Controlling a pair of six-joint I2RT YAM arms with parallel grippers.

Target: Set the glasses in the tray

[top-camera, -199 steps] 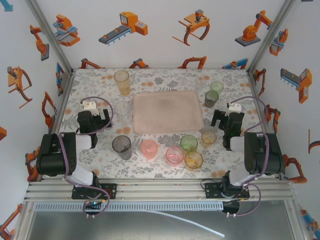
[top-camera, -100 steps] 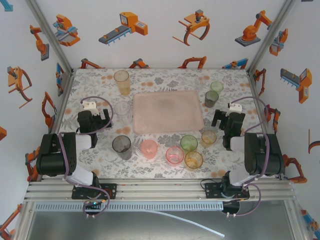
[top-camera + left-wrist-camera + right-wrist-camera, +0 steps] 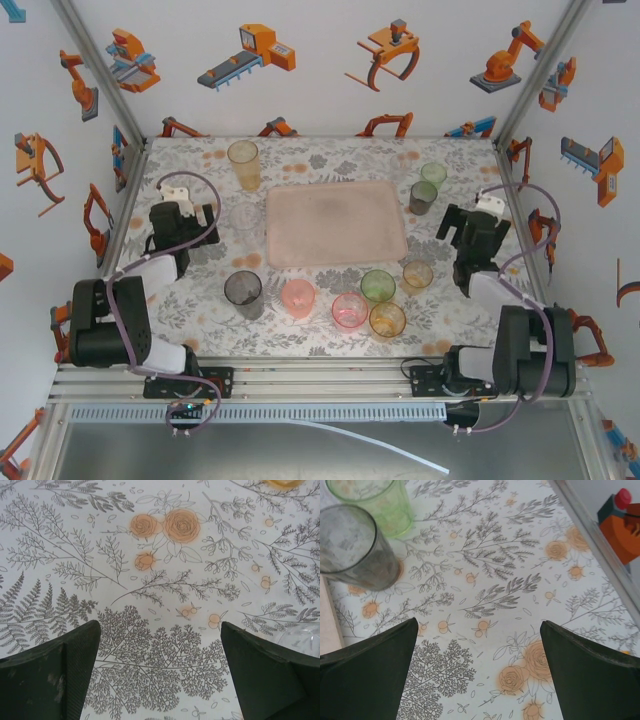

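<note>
The pale pink tray (image 3: 335,223) lies mid-table with nothing in it. Around it stand several glasses: a tall orange one (image 3: 243,163), a clear one (image 3: 245,218), a grey one (image 3: 243,293), two pink ones (image 3: 298,297) and others in front of the tray. A grey glass (image 3: 423,197) and a green glass (image 3: 433,176) stand at its right. My left gripper (image 3: 181,222) hovers open left of the clear glass (image 3: 302,637). My right gripper (image 3: 470,228) is open just right of the grey glass (image 3: 355,547) and the green glass (image 3: 375,502). Both grippers (image 3: 160,672) (image 3: 477,675) are over bare cloth.
A floral cloth (image 3: 200,160) covers the table. White walls with robot stickers close in the left, far and right sides. A metal frame rail (image 3: 592,525) runs close to the right of my right gripper. Both arm bases sit on the near edge.
Both arms have stretched out from their bases. The left gripper has moved a little toward the far side. The right gripper has moved toward the far right. No glass has moved.
</note>
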